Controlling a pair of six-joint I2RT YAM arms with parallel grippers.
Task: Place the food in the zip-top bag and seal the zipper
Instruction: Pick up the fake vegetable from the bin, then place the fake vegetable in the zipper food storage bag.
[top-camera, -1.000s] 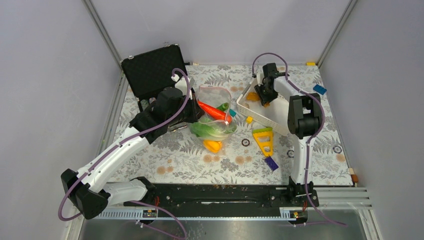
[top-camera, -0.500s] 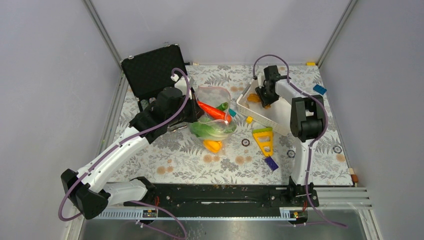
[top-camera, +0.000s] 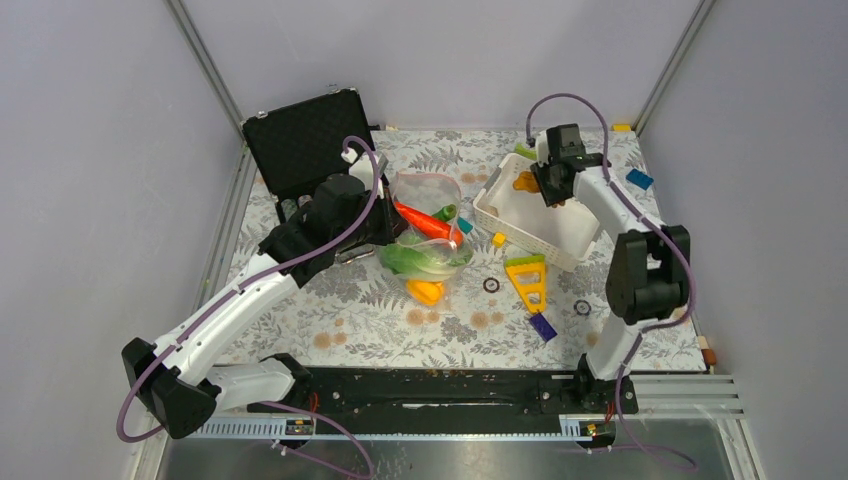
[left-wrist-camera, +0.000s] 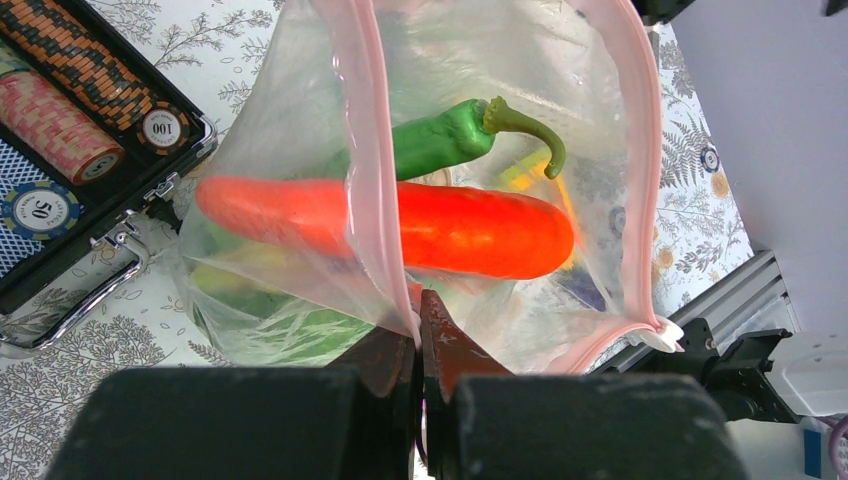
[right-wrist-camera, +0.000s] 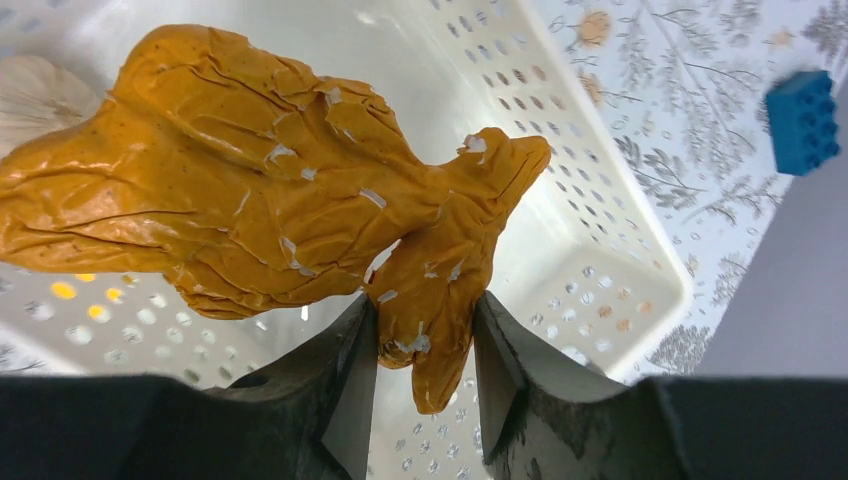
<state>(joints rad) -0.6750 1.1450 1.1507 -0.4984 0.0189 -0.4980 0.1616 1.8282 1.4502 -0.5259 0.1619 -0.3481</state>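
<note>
Orange, lumpy and creased, with small pale scuffs, the plastic toy food piece (right-wrist-camera: 250, 170) hangs over the far left part of the white lattice plastic basket (right-wrist-camera: 600, 200), at the far right of the table. The right gripper (right-wrist-camera: 420, 330) is clamped on its narrow drumstick-like limb, probably the only part slim enough for the jaws, so the bulky body juts out to one side. The hold looks firm enough to carry it.

Left of the basket, the clear floppy zip-top bag (left-wrist-camera: 500, 80) lies with its mouth gaping. The left gripper (left-wrist-camera: 418, 320) has its jaws pressed together on one lip of the long thin pink zipper strip (left-wrist-camera: 360, 150). It appears to hold that lip up and away from the other one, so the mouth stays wide for the next piece.

Inside the bag lie a long red-orange chili (left-wrist-camera: 450, 225), a curved green pepper (left-wrist-camera: 440, 140) beside it and a green lettuce leaf (top-camera: 425, 258) underneath. A yellow-orange bell pepper (top-camera: 426, 291) sits at the bag's near end; I cannot tell whether it is inside.

An open black case of poker chips (left-wrist-camera: 60, 100) stands just left of the bag.
</note>
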